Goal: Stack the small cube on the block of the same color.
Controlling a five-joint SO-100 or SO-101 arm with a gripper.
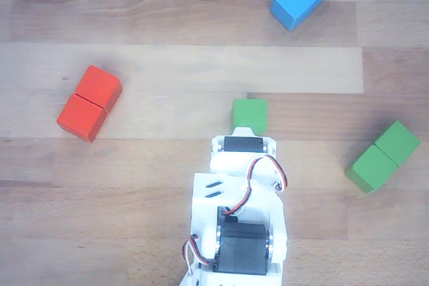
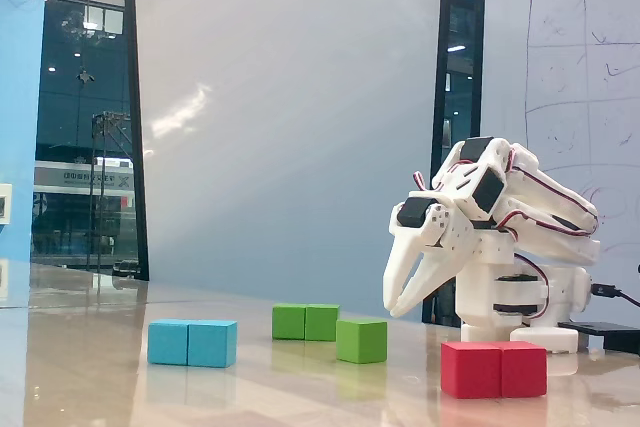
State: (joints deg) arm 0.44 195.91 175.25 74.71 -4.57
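Fixed view shows your gripper (image 2: 400, 309) shut, empty, hanging above the table near the small cube (image 2: 361, 340). That cube sits on the wood, apart from the block (image 2: 305, 322), so grasping, carrying and stacking all remain.

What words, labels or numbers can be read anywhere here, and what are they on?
None can be read.
Sign behind the glass at the left of the fixed view: lettering too blurred to read.
Whiteboard: faint grid and scribbles, unreadable.
The coloured blocks and the white arm carry no print.
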